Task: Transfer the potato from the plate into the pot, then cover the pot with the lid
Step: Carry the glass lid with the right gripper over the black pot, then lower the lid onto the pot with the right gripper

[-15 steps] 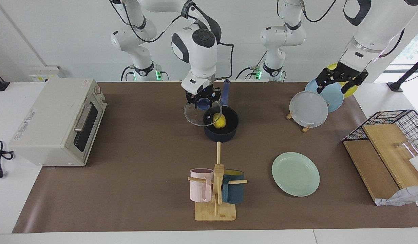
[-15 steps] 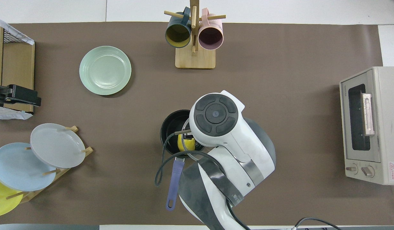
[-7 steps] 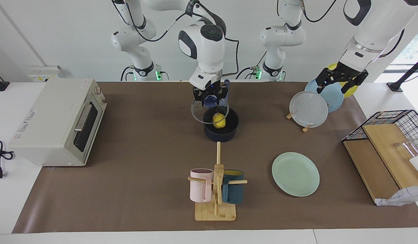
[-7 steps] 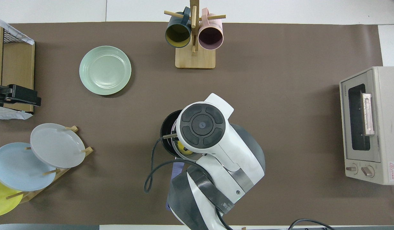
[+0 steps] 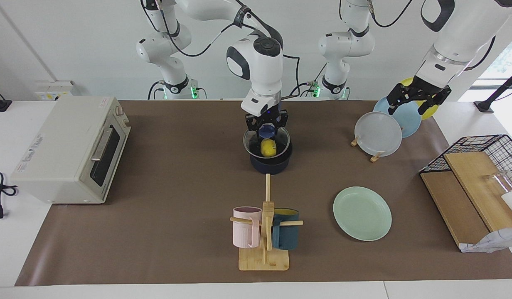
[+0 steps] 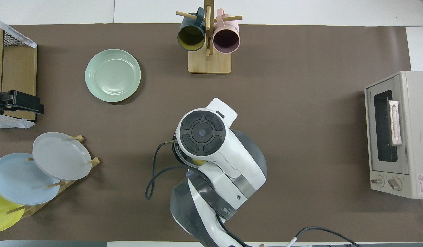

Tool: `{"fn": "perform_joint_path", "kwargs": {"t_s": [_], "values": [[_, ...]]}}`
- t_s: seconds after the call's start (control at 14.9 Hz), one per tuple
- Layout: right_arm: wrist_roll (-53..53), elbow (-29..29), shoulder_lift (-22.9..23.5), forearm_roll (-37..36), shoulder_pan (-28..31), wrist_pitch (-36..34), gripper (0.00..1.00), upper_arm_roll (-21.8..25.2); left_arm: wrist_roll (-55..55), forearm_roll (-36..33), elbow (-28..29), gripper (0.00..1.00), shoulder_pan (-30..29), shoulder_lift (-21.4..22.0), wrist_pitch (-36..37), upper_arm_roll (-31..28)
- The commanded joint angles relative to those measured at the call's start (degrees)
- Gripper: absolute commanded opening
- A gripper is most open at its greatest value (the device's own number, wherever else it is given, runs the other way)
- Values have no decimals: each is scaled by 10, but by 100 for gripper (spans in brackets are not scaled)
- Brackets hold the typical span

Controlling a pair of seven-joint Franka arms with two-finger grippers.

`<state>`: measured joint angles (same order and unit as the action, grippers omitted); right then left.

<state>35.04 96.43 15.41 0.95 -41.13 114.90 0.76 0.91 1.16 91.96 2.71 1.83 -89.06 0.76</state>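
Right gripper (image 5: 266, 124) clamped on the blue knob of the lid (image 5: 266, 141), holding it tilted over the pot (image 5: 271, 165). Potato (image 5: 268, 148) inside the pot, seen through the glass. Left gripper (image 5: 418, 99) spread apart, waiting over the rack of plates (image 5: 378, 135). Green plate (image 5: 362, 213) bare, farther from the robots, toward the left arm's end.

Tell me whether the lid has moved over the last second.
Yes. In the facing view, the lid, held by its knob in the right pincer, has shifted from beside the pot, on the toaster oven's side, to over its opening.
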Motion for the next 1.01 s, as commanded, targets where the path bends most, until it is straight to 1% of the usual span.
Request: {"fn": "perform_joint_path", "kwargs": {"t_s": [0.0, 0.34, 0.94], "values": [[16, -26, 21, -8, 0, 2, 0, 1, -6, -10, 14, 100, 4, 15, 3, -2], [20, -30, 46, -15, -9, 18, 0, 1, -6, -10, 14, 100, 4, 15, 3, -2], [50, -28, 47, -13, -20, 16, 0, 1, -6, -10, 14, 100, 3, 15, 3, -2]]}}
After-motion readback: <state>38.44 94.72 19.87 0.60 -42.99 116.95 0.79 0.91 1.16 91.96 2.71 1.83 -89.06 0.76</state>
